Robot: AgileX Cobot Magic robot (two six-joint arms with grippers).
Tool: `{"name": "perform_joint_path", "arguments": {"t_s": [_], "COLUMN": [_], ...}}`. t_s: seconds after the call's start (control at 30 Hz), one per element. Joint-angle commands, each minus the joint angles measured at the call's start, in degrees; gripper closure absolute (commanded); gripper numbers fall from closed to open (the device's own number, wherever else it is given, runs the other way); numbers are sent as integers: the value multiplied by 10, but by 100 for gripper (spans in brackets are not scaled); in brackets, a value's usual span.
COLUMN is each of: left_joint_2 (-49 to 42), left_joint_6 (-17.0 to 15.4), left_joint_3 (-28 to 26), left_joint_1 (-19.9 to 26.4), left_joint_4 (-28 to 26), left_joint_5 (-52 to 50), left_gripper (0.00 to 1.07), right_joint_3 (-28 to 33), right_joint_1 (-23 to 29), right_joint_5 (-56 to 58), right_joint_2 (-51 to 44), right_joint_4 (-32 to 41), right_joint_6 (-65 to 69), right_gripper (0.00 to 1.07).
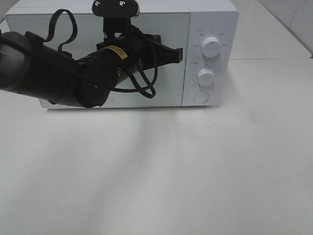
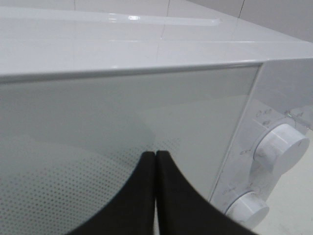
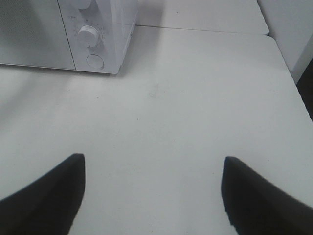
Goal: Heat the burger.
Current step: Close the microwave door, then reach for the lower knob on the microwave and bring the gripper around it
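The burger is out of view in every frame. The white microwave (image 1: pixel 215 19) stands at the back of the table with its frosted door (image 1: pixel 58 29) closed. My left gripper (image 1: pixel 179 54) is shut with nothing in it. It hovers in front of the door's right part, its tips pointing toward the control panel. In the left wrist view the left gripper (image 2: pixel 155 154) shows its two black fingers pressed together just before the door glass (image 2: pixel 122 112). My right gripper (image 3: pixel 152 157) stands open and empty over bare table, off to the right of the microwave (image 3: pixel 112 29).
The control panel carries an upper knob (image 1: pixel 211 46), a lower knob (image 1: pixel 206 77) and a round button (image 1: pixel 201 96). The left arm (image 1: pixel 44 73) and its cables cover much of the door. White table (image 1: pixel 195 171) spreads in front; its right edge (image 3: pixel 288 73) meets a dark gap.
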Motion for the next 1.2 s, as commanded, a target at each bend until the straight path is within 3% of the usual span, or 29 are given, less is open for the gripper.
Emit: {"name": "perform_joint_path", "arguments": {"t_s": [0.03, 0.17, 0.2, 0.23, 0.27, 0.3, 0.33, 0.37, 0.4, 0.43, 0.47, 0.67, 0.8, 0.93, 1.07, 1.2], "left_joint_2": [-34, -56, -65, -81, -81, -96, -103, -103, -117, -117, -125, -175, -225, -255, -298, -319], "left_joint_6": [22, 27, 27, 27, 27, 27, 27, 27, 27, 27, 27, 26, 24, 11, -29, -38], "left_joint_3": [26, 45, 50, 58, 58, 61, 61, 61, 61, 61, 61, 61, 61, 61, 61, 61], "left_joint_1": [-24, -34, -36, -37, -37, -37, -37, -37, -37, -37, -37, -37, -37, -32, 11, 60], "left_joint_4": [-9, -9, -9, -8, -8, -7, -7, -7, -7, -7, -7, 12, 77, 99, 105, 111], "left_joint_5": [49, 104, 134, 195, 195, 257, 292, 292, 355, 355, 384, 520, 633, 711, 810, 857], "left_gripper": [107, 105, 100, 86, 86, 61, 45, 45, 14, 14, 4, 7, 7, 7, 7, 7], "right_joint_3": [3, 3, 3, 3, 3, 3, 3, 3, 3, 3, 3, 3, 3, 3, 3, 3], "right_joint_1": [-3, -3, -3, -3, -3, -3, -3, -3, -3, -3, -3, -3, -3, -3, -3, -3], "right_joint_5": [-1, -1, -1, -1, -1, -1, -1, -1, -1, -1, -1, -1, -1, -1, -1, -1], "right_joint_2": [-15, -15, -15, -15, -15, -15, -15, -15, -15, -15, -15, -15, -15, -15, -15, -15], "right_joint_4": [0, 0, 0, 0, 0, 0, 0, 0, 0, 0, 0, 0, 0, 0, 0, 0], "right_joint_6": [-6, -6, -6, -6, -6, -6, -6, -6, -6, -6, -6, -6, -6, -6, -6, -6], "right_gripper": [31, 31, 31, 31, 31, 31, 31, 31, 31, 31, 31, 31, 31, 31, 31, 31]}}
